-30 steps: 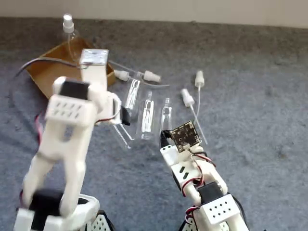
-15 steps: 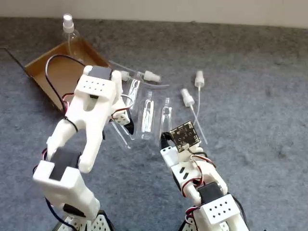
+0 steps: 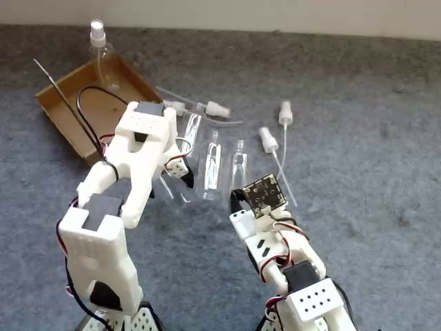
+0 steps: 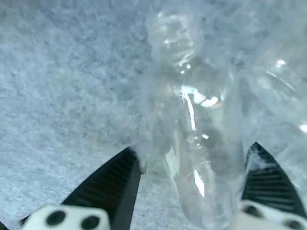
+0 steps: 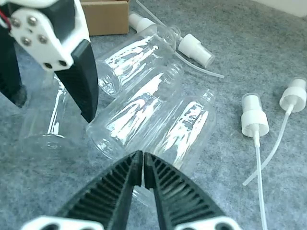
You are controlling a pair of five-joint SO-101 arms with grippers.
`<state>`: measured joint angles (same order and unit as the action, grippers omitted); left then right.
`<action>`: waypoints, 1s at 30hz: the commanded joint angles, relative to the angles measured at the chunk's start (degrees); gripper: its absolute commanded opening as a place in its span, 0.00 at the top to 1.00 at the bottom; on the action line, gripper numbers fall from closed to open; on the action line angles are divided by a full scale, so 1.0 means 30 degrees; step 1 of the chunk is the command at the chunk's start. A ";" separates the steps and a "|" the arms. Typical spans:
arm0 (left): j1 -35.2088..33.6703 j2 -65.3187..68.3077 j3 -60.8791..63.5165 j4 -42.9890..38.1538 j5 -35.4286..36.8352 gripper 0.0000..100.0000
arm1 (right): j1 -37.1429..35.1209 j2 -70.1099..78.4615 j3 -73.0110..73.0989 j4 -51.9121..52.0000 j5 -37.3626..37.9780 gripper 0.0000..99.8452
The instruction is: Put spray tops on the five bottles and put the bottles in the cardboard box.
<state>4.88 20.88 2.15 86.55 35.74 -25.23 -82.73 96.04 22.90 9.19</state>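
Several clear capless bottles lie side by side on the grey carpet; the leftmost one (image 3: pixel 180 196) (image 4: pixel 192 139) sits between the fingers of my open left gripper (image 3: pixel 172 185) (image 4: pixel 192 167), which straddles it without closing. The others (image 3: pixel 189 131) (image 3: pixel 210 165) (image 3: pixel 238 165) lie to its right. My right gripper (image 3: pixel 236 196) (image 5: pixel 143 160) is shut on nothing, just short of the nearest bottle (image 5: pixel 184 132). White spray tops (image 3: pixel 217 108) (image 3: pixel 267 140) (image 3: pixel 285 112) lie beyond the bottles. A capped bottle (image 3: pixel 100 45) stands at the far corner of the cardboard box (image 3: pixel 69 110).
The box (image 5: pixel 103 14) lies at the back left, close behind the left arm. Long dip tubes stick out from the loose spray tops (image 5: pixel 254 120) (image 5: pixel 293 96). A black cable (image 3: pixel 86 121) loops over the box. Bare carpet stretches to the right.
The left arm has come almost straight down, its open gripper now around the leftmost bottle. The right arm has kept still.
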 commanded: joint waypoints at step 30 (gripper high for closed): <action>-0.0366 -0.0396 0.0659 -0.3370 -0.2051 0.93 | 0.0190 -0.0220 0.3150 0.0044 0.0147 0.99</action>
<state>4.35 21.23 5.05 77.05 30.99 -25.23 -82.73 96.04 22.90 9.19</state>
